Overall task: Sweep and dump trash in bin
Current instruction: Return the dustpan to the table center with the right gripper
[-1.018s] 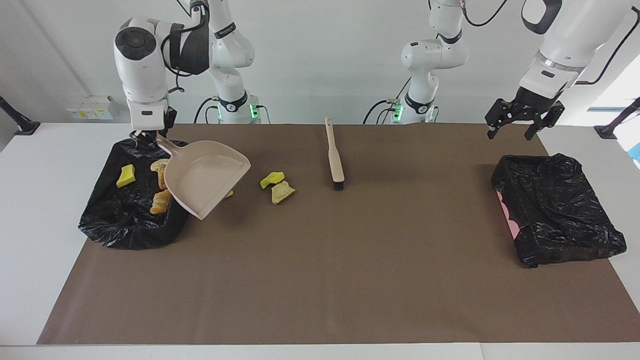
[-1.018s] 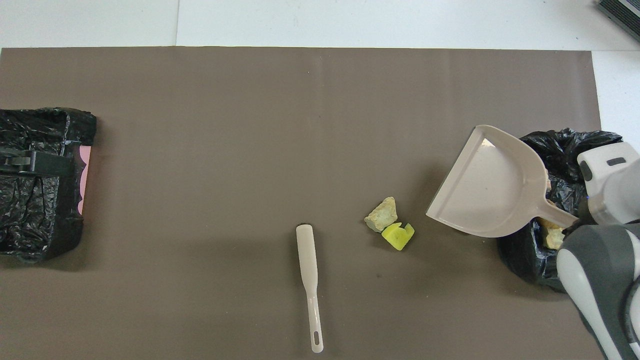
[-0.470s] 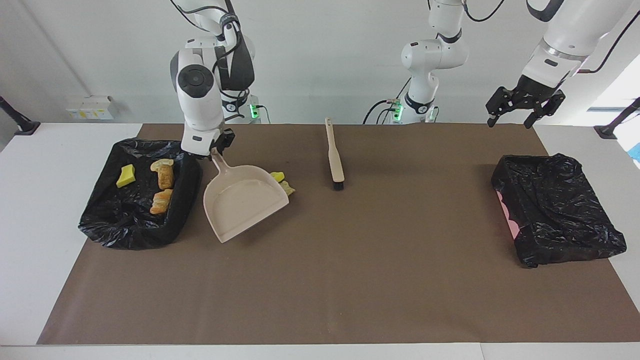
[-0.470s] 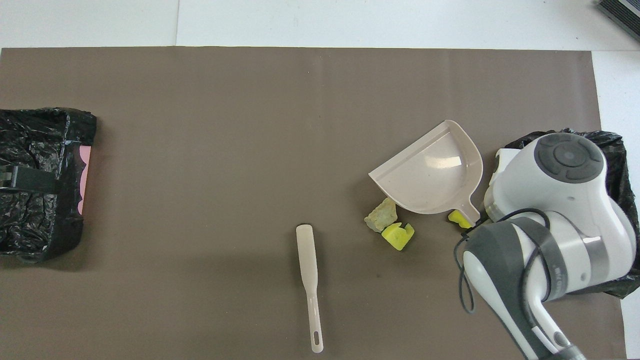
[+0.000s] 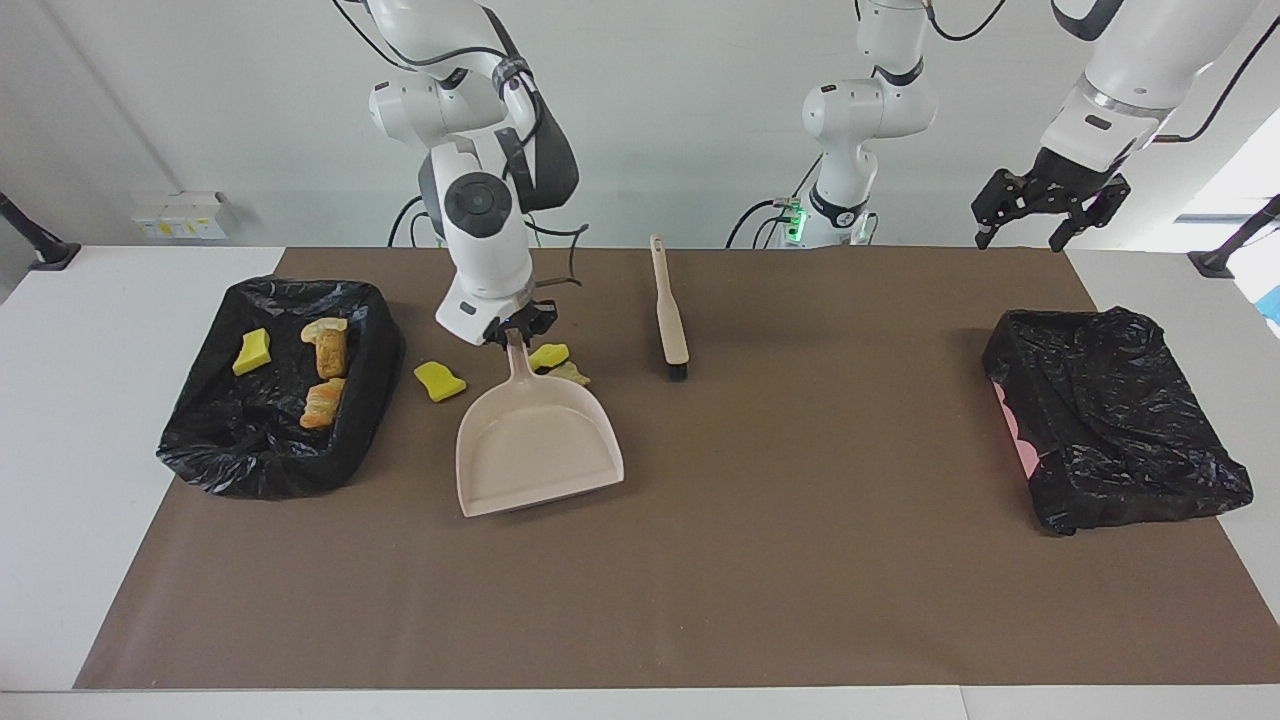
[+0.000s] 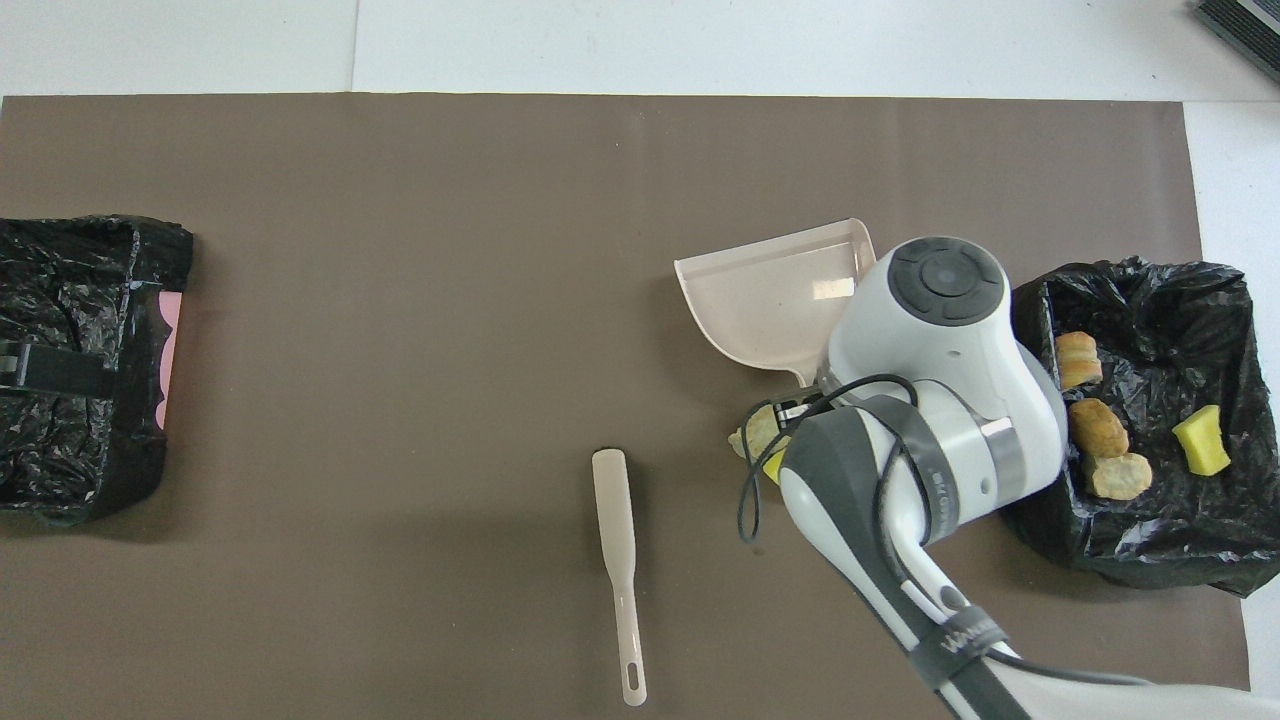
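Observation:
My right gripper (image 5: 515,332) is shut on the handle of the beige dustpan (image 5: 535,447), which sits low at the mat with its mouth pointing away from the robots. Three pieces of trash lie on the mat by the handle: a yellow lump (image 5: 440,381), a second yellow lump (image 5: 548,355) and a tan chunk (image 5: 572,374). The black-lined bin (image 5: 200,440) at the right arm's end holds a yellow piece (image 6: 1200,440) and three bread-like chunks (image 6: 1098,426). In the overhead view the right arm hides most of the loose trash. My left gripper (image 5: 1045,208) hangs open and high.
The beige brush (image 5: 668,312) lies on the mat beside the loose trash, toward the left arm's end, bristles pointing away from the robots. A second black-lined bin (image 5: 1110,420) with a pink edge sits at the left arm's end, below the waiting left gripper.
My right arm swung the dustpan from over the bin toward the table's middle and lowered it. A yellow lump now shows on the mat beside the bin. The left gripper rose slightly.

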`<action>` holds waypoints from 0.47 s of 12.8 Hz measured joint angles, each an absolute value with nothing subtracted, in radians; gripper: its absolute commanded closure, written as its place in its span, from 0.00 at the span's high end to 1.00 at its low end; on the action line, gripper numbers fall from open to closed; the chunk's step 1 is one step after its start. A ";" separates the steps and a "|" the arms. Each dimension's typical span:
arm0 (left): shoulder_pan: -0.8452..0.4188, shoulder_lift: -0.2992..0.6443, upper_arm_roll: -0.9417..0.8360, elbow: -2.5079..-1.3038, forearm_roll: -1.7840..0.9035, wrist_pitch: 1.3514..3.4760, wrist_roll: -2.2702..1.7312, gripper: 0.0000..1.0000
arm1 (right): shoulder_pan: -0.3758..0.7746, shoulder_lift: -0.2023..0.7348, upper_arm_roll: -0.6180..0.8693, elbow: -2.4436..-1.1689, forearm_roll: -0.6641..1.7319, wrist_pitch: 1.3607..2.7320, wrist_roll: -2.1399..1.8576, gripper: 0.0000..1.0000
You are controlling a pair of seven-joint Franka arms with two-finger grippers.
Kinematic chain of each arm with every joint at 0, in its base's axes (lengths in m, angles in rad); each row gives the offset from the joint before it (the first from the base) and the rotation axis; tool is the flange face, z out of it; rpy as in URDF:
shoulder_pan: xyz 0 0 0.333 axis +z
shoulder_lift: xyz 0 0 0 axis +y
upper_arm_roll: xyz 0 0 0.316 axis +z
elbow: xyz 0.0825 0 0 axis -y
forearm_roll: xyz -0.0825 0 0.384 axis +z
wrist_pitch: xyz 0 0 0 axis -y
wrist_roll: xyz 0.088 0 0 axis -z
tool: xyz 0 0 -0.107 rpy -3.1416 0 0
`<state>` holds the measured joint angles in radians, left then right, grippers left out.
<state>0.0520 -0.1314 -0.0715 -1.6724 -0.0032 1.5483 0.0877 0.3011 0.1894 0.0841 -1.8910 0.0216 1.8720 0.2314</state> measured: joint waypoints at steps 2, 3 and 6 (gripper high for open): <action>0.052 -0.131 -0.072 -1.671 0.001 1.548 0.090 1.00 | 0.364 0.276 0.084 -1.823 0.035 1.887 0.346 0.00; 0.052 -0.130 -0.072 -1.671 0.001 1.548 0.090 1.00 | 0.392 0.316 0.084 -1.789 0.036 1.900 0.399 0.00; 0.052 -0.130 -0.072 -1.673 0.001 1.548 0.090 1.00 | 0.452 0.441 0.083 -1.653 0.051 1.912 0.527 0.00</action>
<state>0.0520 -0.1297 -0.0718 -1.6725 0.0015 1.5478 0.0901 0.4520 0.4407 0.0833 -1.6532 0.0511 1.9124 0.5270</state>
